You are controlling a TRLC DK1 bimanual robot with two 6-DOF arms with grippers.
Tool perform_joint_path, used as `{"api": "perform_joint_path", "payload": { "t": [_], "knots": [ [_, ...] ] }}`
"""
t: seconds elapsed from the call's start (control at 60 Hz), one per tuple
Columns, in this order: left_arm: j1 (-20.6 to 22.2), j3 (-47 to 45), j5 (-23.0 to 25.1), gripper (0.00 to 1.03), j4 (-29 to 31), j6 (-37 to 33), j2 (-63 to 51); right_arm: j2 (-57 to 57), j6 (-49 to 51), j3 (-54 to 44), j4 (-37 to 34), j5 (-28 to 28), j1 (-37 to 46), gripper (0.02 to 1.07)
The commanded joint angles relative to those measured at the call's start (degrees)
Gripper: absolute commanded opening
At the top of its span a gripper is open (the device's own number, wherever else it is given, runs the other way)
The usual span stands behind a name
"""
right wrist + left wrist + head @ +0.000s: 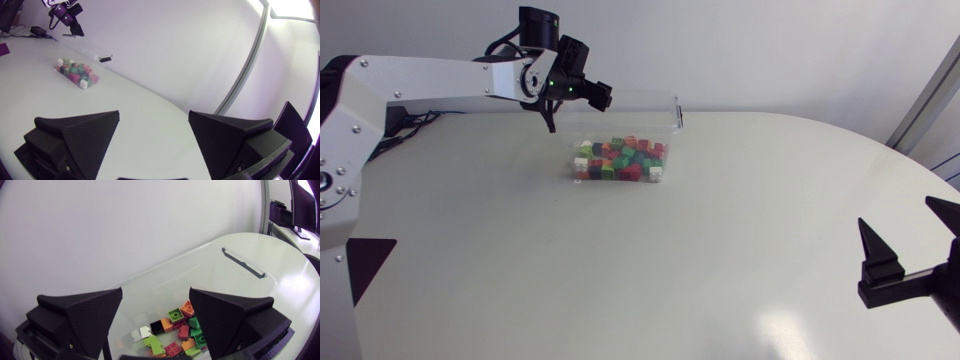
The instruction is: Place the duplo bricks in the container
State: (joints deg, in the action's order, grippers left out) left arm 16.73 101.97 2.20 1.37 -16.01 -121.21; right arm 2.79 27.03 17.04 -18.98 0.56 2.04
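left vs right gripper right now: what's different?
Place: the left gripper hangs above the clear container; the right gripper sits by the table's right edge, far from it.
Between the fingers: the left gripper looks down on the duplo bricks; the right gripper sees only bare table.
Shared: both are open and hold nothing.

Clear plastic container (620, 115), glossy plastic bricks (620, 160)

Right gripper (896, 212) partly beyond view's edge

The left end effector (575, 105), held far forward, gapes wide; the right end effector (905, 225) likewise gapes.
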Motion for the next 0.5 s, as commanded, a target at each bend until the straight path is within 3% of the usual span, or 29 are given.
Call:
{"api": "perform_joint_path", "payload": {
  "t": [0.0,0.483],
  "knots": [
    [0.32,-1.6,-0.97,0.99,-0.75,1.77,3.52,-2.26,-0.4,-1.48,1.76,1.02,1.03,1.02],
    [-1.61,-14.87,-3.69,0.99,-0.49,1.77,20.31,-3.14,-2.24,-5.7,5.89,1.38,2.0,1.02]
  ]
}}
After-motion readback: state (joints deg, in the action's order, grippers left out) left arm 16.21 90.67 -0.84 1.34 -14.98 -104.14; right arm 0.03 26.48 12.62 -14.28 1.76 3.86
